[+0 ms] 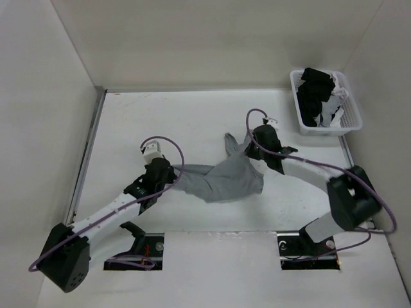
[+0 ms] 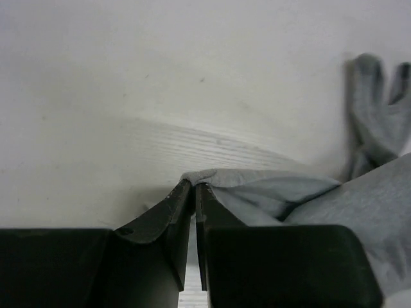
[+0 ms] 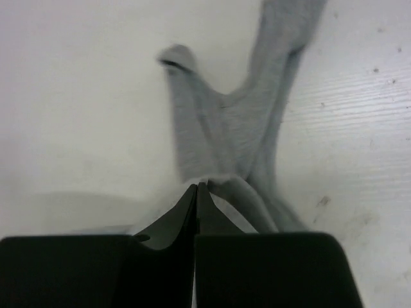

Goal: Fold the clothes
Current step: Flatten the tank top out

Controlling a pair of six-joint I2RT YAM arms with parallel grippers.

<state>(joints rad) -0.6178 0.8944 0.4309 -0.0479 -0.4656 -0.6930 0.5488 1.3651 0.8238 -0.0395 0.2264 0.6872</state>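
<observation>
Top (image 1: 234, 179) lies bunched in the middle of the table (image 1: 160, 115), stretched between my two arms, and it is not flat yet. The left gripper (image 2: 194, 188) is pressed together on a thin fold at the left end of the cloth. The right gripper (image 3: 198, 187) is pinching the cloth just under the straps (image 1: 230, 142), which lie loose toward the far side.

I judge that the step in hand is to spread the top before any fold. To do it well I should move both ends apart at the same pace, low over the table, only until the wrinkles in the middle go out. This soft knit can stretch, or slip out of such a small pinch, if I pull hard. The two pinches are not on one line, so I would first bring them level; otherwise the cloth may lie down twisted.

For room, the far half and the left side of the table are bare, so I can lay it out there. The basket (image 1: 352, 122) stands in the far right corner, apart from the right gripper, so I should not swing wide on that side. The arm bases sit at the near edge, so I pull nothing toward them.
</observation>
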